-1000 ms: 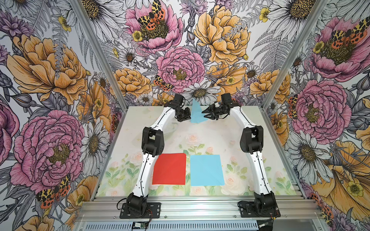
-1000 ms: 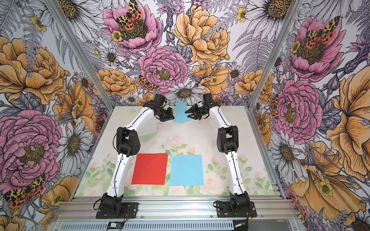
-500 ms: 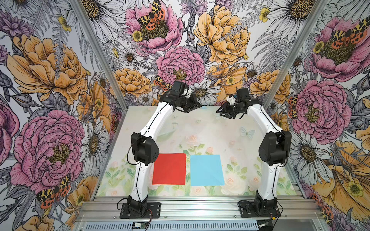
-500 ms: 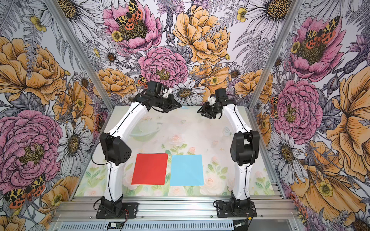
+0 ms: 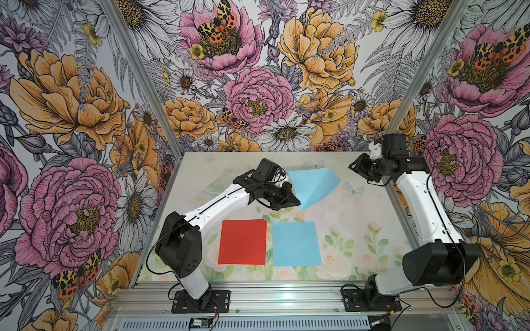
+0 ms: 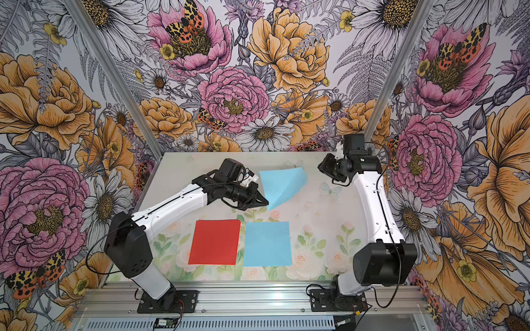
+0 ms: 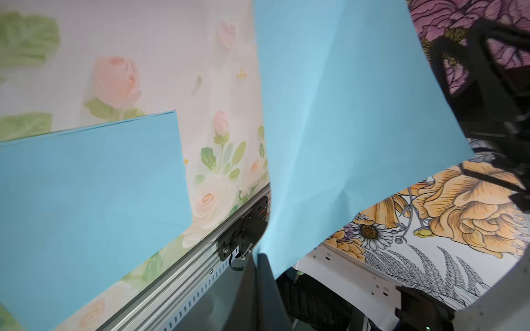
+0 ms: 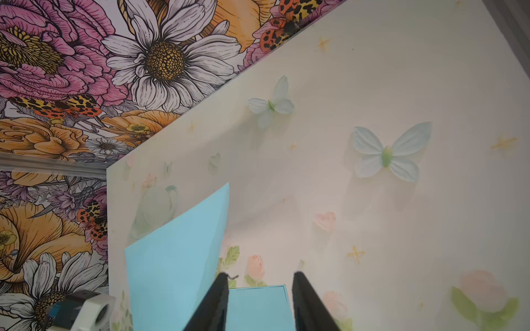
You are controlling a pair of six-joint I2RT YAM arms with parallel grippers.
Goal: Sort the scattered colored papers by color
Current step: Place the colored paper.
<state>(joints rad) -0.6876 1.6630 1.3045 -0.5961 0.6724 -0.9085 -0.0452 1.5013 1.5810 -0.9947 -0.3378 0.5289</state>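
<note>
My left gripper (image 5: 296, 202) (image 6: 265, 203) is shut on one corner of a light blue paper (image 5: 312, 183) (image 6: 282, 183). The sheet hangs curled above the middle of the table. In the left wrist view this held paper (image 7: 344, 114) rises from the closed jaws of the left gripper (image 7: 262, 258). A red paper (image 5: 242, 242) (image 6: 214, 242) lies flat near the front. Beside it on the right lies a flat blue paper (image 5: 295, 243) (image 6: 267, 243) (image 7: 86, 186) (image 8: 258, 306). My right gripper (image 5: 354, 167) (image 8: 259, 279) stands open and empty at the back right, apart from the held sheet (image 8: 175, 258).
An aluminium rail (image 5: 258, 292) with both arm bases runs along the front edge. Flowered walls close in the back and both sides. Pale butterflies such as one (image 8: 387, 154) are printed on the tabletop (image 5: 358, 229). The right arm's elbow (image 5: 436, 263) hangs over the front right corner.
Both grippers were at the blue paper at the table's back. The left arm has carried it forward over the middle; the right arm has swung off to the back right.
</note>
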